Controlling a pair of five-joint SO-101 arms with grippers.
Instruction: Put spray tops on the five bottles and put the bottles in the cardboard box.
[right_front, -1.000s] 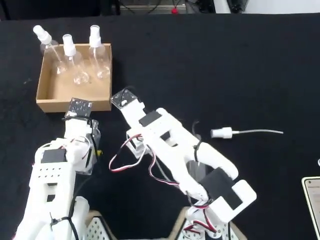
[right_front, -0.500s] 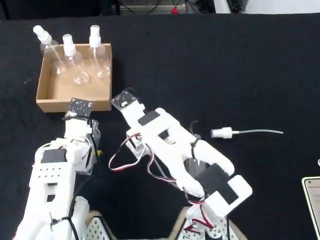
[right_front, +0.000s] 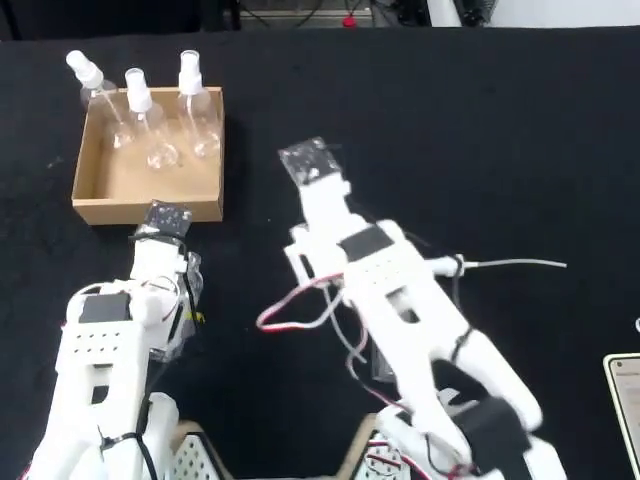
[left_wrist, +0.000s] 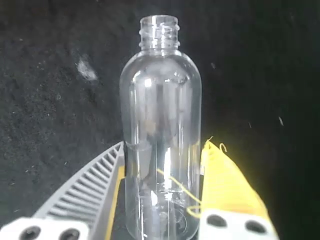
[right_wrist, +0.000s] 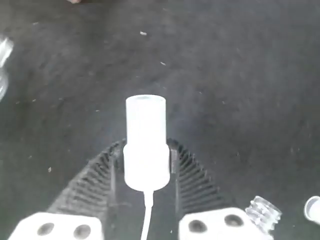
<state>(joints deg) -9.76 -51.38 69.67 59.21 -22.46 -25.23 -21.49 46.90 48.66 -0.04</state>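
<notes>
Inside box (right_front: 147, 210), three capped bottles (right_front: 148, 125); left hand (left_wrist: 164, 146) pinches one uncapped bottle (left_wrist: 161, 90), right hand (right_wrist: 146, 149) one spray top (right_wrist: 145, 115).

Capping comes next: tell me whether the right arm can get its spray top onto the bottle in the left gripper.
Probably yes. The left gripper holds the bottle with its neck bare, the right gripper is shut on the spray top, and bare table lies between the two arms.
</notes>
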